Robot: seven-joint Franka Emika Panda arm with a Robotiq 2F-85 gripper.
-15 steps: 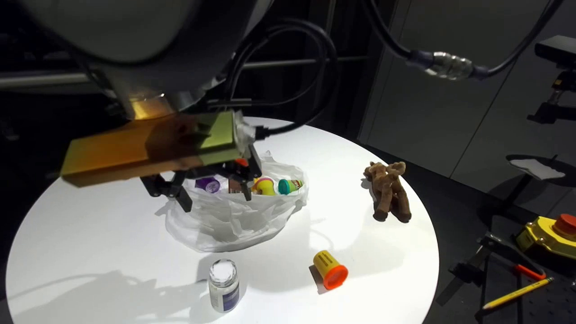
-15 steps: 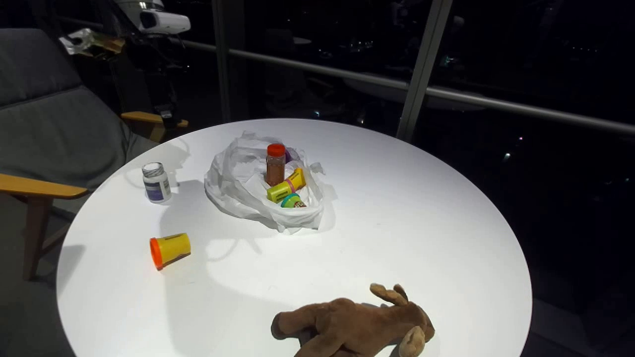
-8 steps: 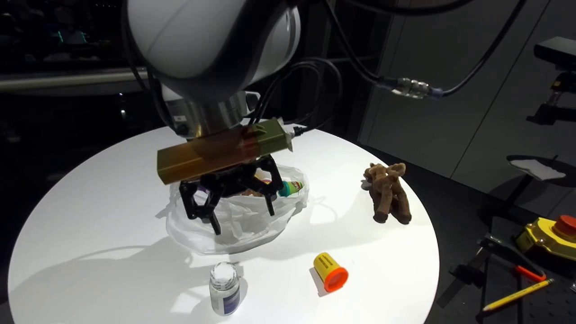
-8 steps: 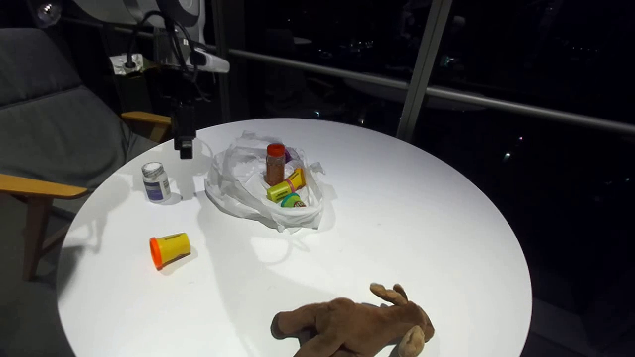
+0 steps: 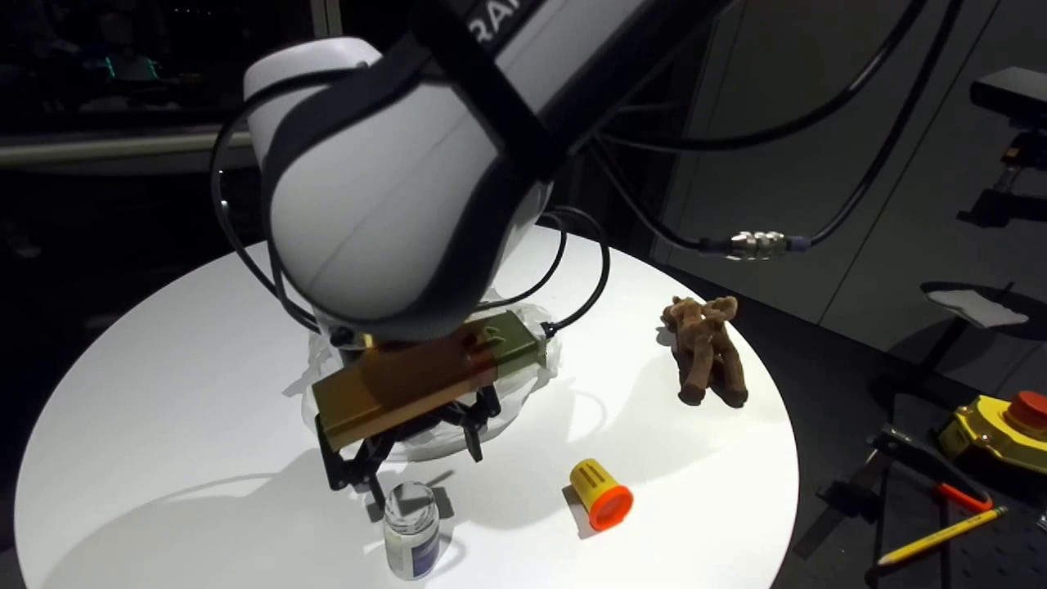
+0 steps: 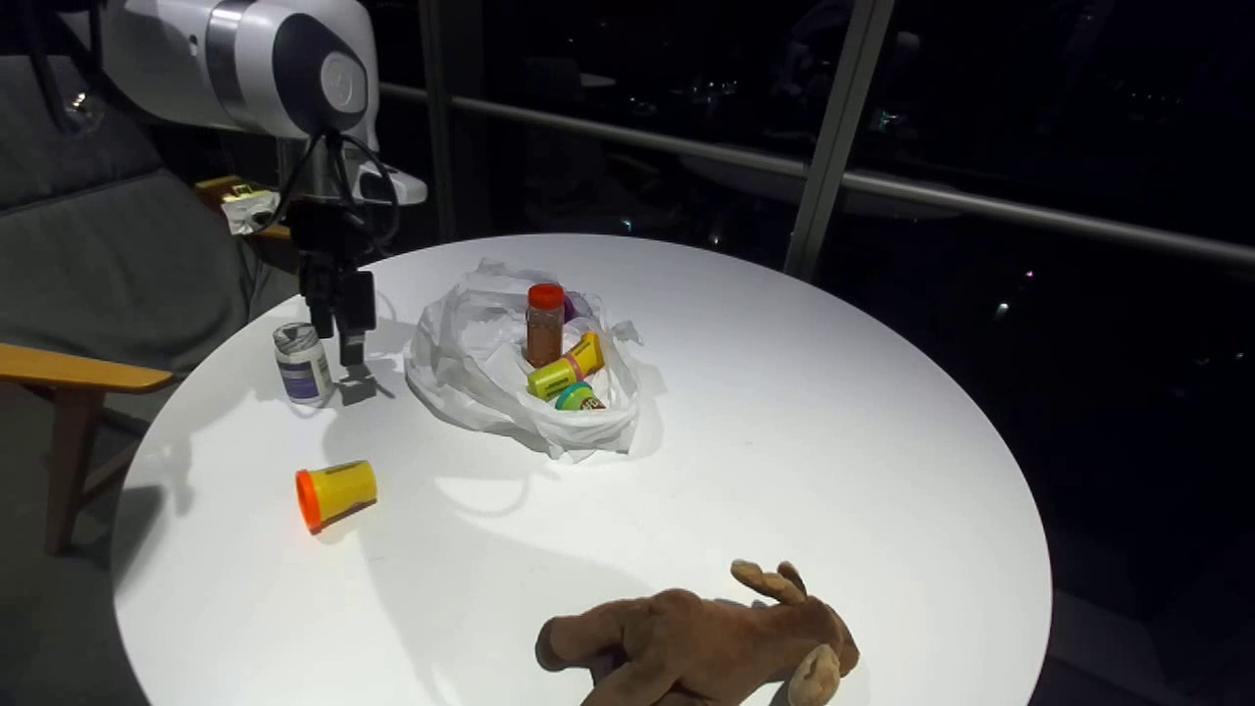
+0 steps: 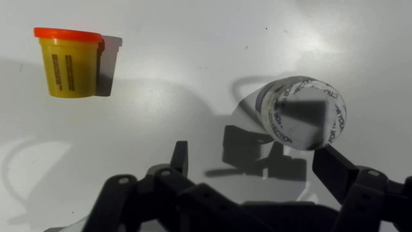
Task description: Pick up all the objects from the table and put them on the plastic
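Note:
A white bottle with a purple label point(image 5: 413, 546) stands near the table's edge; in the wrist view its sealed top point(image 7: 305, 112) lies toward the right finger. My gripper point(image 7: 253, 149) is open with nothing between its fingers. One fingertip point(image 5: 379, 497) appears to meet the bottle's rim. On the table point(image 6: 784, 441) a yellow cup with an orange lid point(image 6: 338, 492) lies on its side. The brown plush animal point(image 6: 696, 642) also lies there. The plastic point(image 6: 471, 392) holds a red-capped jar point(image 6: 545, 328), a yellow tube shape point(image 6: 569, 368), a green cup point(image 6: 580, 396) and something purple point(image 6: 572, 310).
A grey chair point(image 6: 108, 226) with a wooden armrest point(image 6: 78, 368) stands beside the table edge near the bottle. The arm point(image 5: 393, 188) and its cables cover much of the plastic in an exterior view. A side surface carries a pencil point(image 5: 941, 536) and a yellow box with a red button point(image 5: 1002, 429).
The arm has come down beside the plastic toward the bottle, its gripper staying open. The bottle has shifted slightly over the last half second. The other objects look unmoved.

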